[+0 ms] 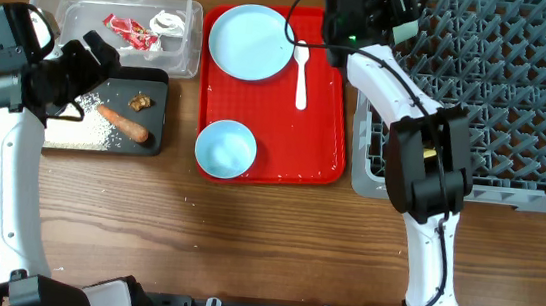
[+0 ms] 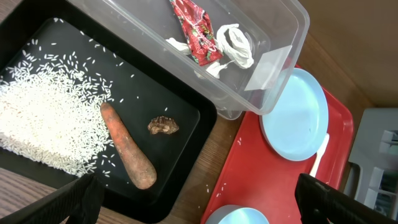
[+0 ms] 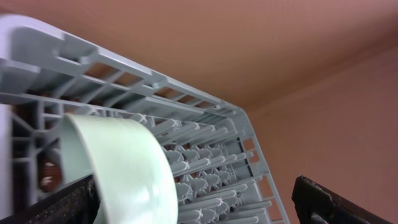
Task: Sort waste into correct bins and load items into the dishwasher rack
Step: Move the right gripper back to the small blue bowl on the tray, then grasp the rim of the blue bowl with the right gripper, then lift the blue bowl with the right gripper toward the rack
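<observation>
— Where's the pale green bowl [image 3: 124,174]?
— Standing on its edge in the dishwasher rack [image 3: 124,68], at 9 o'clock inside the right gripper [image 3: 199,202].
— Is it held?
— No, the fingers are wide apart.

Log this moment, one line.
left gripper: open over black tray | right gripper: open at rack by green bowl | tub: wrapper, tissue | black tray: rice, carrot, chunk | red tray: plate, blue bowl, spoon
</observation>
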You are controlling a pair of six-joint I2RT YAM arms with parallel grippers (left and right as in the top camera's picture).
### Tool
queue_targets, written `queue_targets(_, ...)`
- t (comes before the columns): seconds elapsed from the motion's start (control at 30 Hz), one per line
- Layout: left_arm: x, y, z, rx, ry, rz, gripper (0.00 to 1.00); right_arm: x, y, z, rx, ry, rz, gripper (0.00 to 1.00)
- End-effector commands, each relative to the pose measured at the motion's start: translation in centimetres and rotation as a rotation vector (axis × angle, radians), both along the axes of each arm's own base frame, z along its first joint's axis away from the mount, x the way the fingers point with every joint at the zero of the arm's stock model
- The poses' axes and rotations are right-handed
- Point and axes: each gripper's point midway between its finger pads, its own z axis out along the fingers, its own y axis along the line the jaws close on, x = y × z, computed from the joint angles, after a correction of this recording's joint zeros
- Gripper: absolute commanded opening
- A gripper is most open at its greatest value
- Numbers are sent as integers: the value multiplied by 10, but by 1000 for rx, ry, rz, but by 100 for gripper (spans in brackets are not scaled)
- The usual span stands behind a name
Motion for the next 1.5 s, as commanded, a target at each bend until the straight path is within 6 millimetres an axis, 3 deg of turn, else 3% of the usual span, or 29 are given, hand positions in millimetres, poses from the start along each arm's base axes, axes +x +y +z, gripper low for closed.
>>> queue_targets(0.0, 1, 2, 3, 0, -8, 5, 100, -10, 21, 49, 49, -66, 54, 100)
queue_targets(0.1, 1, 2, 3, 0, -8, 5, 100, -21, 44, 39, 133, 18, 145, 100)
queue_targets(0.17, 1, 2, 3, 0, -8, 5, 100, -41, 78, 17, 342, 155, 283, 100)
queue_targets(0.27, 1, 2, 3, 0, -8, 5, 100, -91, 144, 4, 788, 368, 479, 100)
queue_targets(0.37, 1, 2, 3, 0, -8, 5, 100, -164, 215, 26, 1288, 634, 652, 100)
queue_targets(0.4, 1, 2, 3, 0, -8, 5, 100, -179, 226, 26, 1339, 706, 680, 100)
queue_targets(0.5, 1, 2, 3, 0, -8, 5, 100, -206, 233, -7, 1340, 813, 581, 100)
queue_targets(0.67, 1, 2, 3, 0, -8, 5, 100, -253, 236, -81, 1308, 860, 277, 80)
queue_targets(0.77, 1, 2, 3, 0, -8, 5, 100, -268, 238, -110, 1304, 871, 223, 71)
queue_targets(0.87, 1, 2, 3, 0, -8, 5, 100, -275, 236, -128, 1327, 863, 172, 62)
queue_targets(0.97, 1, 2, 3, 0, -8, 5, 100, -274, 237, -130, 1338, 851, 152, 47)
queue_targets(1.03, 1, 2, 3, 0, -8, 5, 100, -279, 245, -150, 1332, 883, 125, 46)
queue_targets(1.07, 1, 2, 3, 0, -8, 5, 100, -280, 246, -152, 1333, 898, 116, 45)
queue_targets(1.17, 1, 2, 3, 0, -8, 5, 100, -275, 244, -151, 1345, 883, 93, 17)
queue_targets(1.27, 1, 2, 3, 0, -8, 5, 100, -275, 245, -151, 1349, 880, 91, 4)
queue_targets(1.4, 1, 2, 3, 0, -8, 5, 100, -267, 241, -139, 1352, 858, 87, 4)
queue_targets(1.47, 1, 2, 3, 0, -8, 5, 100, -250, 221, -110, 1303, 770, 101, 4)
